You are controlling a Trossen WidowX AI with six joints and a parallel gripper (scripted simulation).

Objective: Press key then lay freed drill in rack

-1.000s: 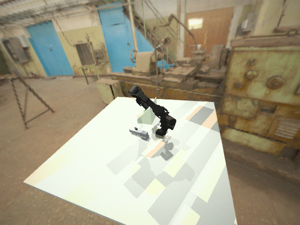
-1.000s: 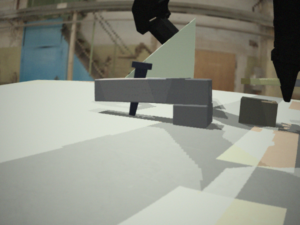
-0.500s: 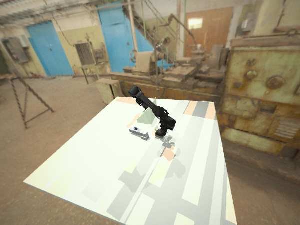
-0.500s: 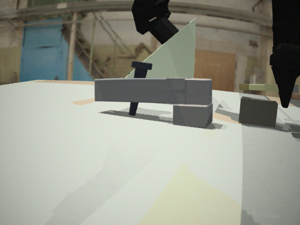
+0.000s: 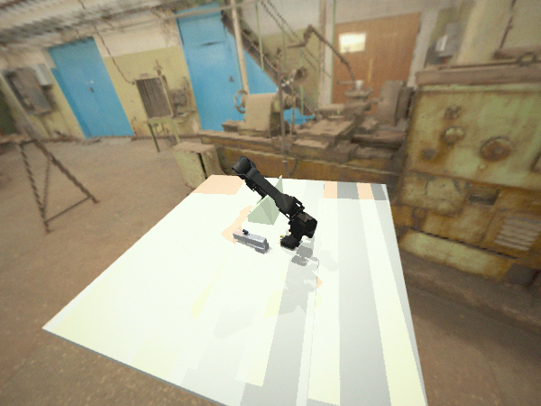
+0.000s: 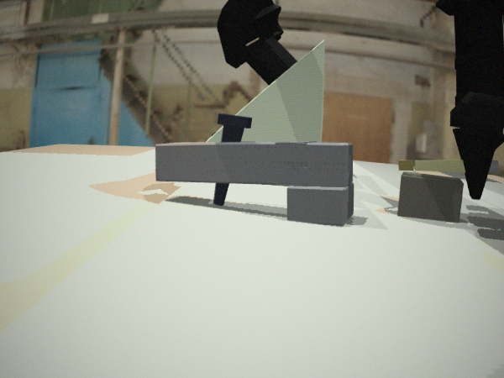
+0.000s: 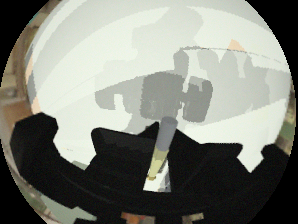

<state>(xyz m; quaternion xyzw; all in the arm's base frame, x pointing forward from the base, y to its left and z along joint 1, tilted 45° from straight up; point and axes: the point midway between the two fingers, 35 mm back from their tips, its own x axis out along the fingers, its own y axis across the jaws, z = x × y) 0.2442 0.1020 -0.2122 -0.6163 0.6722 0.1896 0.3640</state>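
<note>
My gripper (image 5: 288, 245) (image 6: 475, 196) (image 7: 161, 125) points down and is shut on the drill. The drill (image 6: 438, 165) (image 7: 158, 161), olive yellow with a grey end, lies level between the fingers, clear of the grey body. A dark grey block (image 6: 430, 197), seemingly the rack, stands on the table close to the fingertips, with the drill showing just above its top in the exterior view. Whether they touch cannot be told. The long grey body (image 5: 251, 240) (image 6: 252, 164) rests on a smaller grey foot. The dark blue key (image 5: 245, 232) (image 6: 233, 122) stands slightly tilted through it.
A pale green triangular panel (image 5: 265, 213) (image 6: 294, 109) stands upright behind the grey body. The arm reaches over from the back, beside this panel. The table (image 5: 171, 293) carries patches of shadow and coloured light.
</note>
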